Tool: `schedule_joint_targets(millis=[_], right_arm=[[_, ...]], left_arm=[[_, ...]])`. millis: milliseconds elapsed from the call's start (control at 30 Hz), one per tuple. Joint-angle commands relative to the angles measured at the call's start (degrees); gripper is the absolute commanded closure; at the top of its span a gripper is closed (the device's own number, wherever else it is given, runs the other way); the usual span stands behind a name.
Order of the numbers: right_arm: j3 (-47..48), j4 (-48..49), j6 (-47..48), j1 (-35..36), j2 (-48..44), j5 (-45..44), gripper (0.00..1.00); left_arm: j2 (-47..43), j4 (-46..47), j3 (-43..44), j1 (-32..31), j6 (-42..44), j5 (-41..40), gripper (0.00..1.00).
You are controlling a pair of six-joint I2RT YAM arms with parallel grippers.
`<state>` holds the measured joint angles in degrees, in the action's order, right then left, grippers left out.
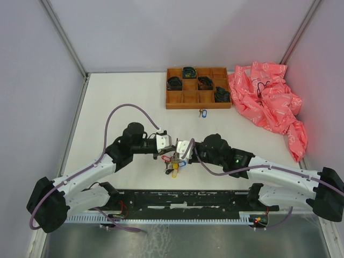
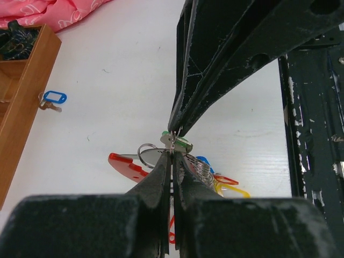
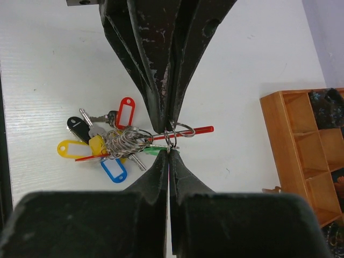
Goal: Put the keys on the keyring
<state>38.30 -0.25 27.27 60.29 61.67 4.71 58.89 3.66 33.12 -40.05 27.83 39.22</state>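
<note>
– Silvery wire first: the keyring (image 3: 184,124) is at bench (image 1: 118,102) ctr, just ahead of the arm bases, w/ the bunch of keys (image 3: 115,141) hanging from it above the surface.
– Hands?
– 2, meeting tip to tip over the bunch. The left hand (image 2: 172,156) is closed tight, pinching the ring's wire. The right hand (image 3: 168,155) is closed just as tight on the same wire from the opp. side.
– Tags on the bunch, counted?
– The right wrist view gives 1 red tag (image 3: 126,112), 1 black tag (image 3: 75,126), 1 blue tag (image 3: 114,169), and 1 green tag (image 3: 153,151) part-hidden at the fingertips. There is also 1 yellow tag (image 3: 72,148) w/ a clear window. A second yellow bit touches the bunch next to it, but whether that is a separate tag can't be told. Plus 1 thin red strap (image 3: 196,129) running across the bunch.
– Any key off the ring?
– 1: a blue-tag key (image 1: 202,113) lies alone on the bench just in front of the tray (image 1: 193,106), well apart from the bunch.
– Tray contents?
– It is wooden w/ dividers. 4 dark coiled items (image 1: 174,83) sit in it, each in its own compartment.
– Else?
– 1 crumpled pink bag (image 1: 269,99) at far right, right beside the tray's end.
</note>
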Motion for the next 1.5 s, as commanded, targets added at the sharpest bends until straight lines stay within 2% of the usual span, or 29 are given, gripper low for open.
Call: schedule_joint_targets(millis=[0, 200, 633, 767, 933, 1067, 1200, 1467], right_arm=[[-0.62, 4.67, 1.11, 0.45, -3.11, -2.48, 0.99], [-1.05, 5.23, 1.26, 0.50, -3.49, -2.43, 0.99], [-2.02, 6.64, 1.22, 0.48, -2.21, -1.31, 0.99], [-1.45, 6.17, 0.76, 0.48, -1.57, -0.78, 0.99], [-0.98, 6.06, 0.30, 0.46, -2.32, -0.93, 0.99], [0.69, 4.71, 0.57, 0.48, -2.98, -0.60, 0.99], [2.59, 2.15, 1.15, 0.49, -2.22, -0.39, 0.99], [5.50, -2.55, 3.60, 0.50, -1.90, -0.84, 0.99]], left_arm=[[-0.09, 4.85, 2.78, -0.26, -8.31, -0.59, 0.97], [-1.14, 3.64, 3.10, -0.29, -12.45, -2.42, 0.97], [-5.80, 15.43, -3.16, -0.27, -29.16, -8.18, 0.97], [-6.16, 22.55, -6.10, -0.24, -34.07, -9.95, 0.97], [-7.91, 34.18, -12.20, -0.28, -39.97, -16.58, 0.97], [-7.27, 38.59, -15.05, -0.28, -40.90, -16.59, 0.97], [-5.73, 41.27, -16.91, -0.26, -41.03, -13.54, 0.89], [-4.75, 37.58, -16.51, -0.27, -37.05, -11.04, 0.79]])
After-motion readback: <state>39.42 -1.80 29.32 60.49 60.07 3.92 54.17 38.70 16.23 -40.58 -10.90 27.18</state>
